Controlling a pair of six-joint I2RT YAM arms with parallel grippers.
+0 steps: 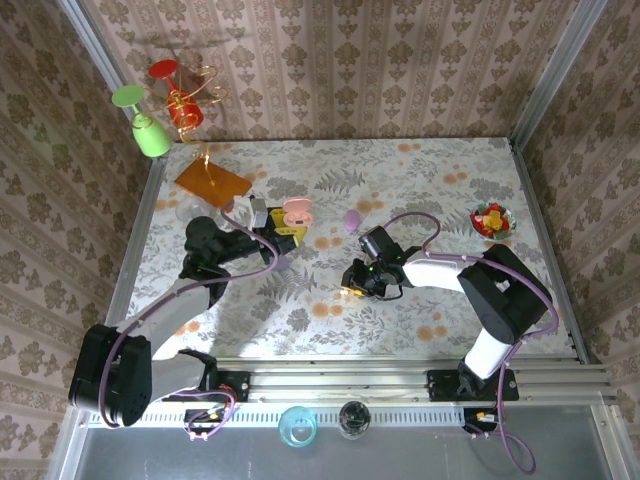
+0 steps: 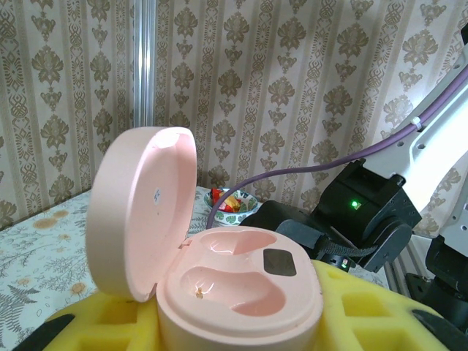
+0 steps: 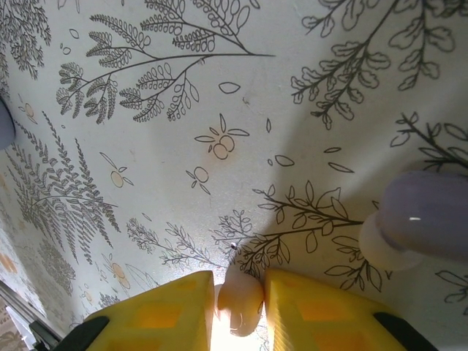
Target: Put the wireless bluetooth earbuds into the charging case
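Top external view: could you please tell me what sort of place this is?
Probably a robot test cell: wallpapered panels enclose a floral table; left arm and right arm are bolted to a rail.

On the rail (image 1: 340, 370) sat black bases (image 1: 478, 385). The left arm (image 1: 170, 312) and right arm (image 1: 445, 268) were white links and black joints, each trailing a purple cable (image 2: 292, 173). Farthest from the rail, the left gripper (image 2: 234, 300) and right gripper (image 3: 240, 311) bore yellow foam pads (image 3: 329, 311); a green light (image 2: 355, 204) glowed near the right one.
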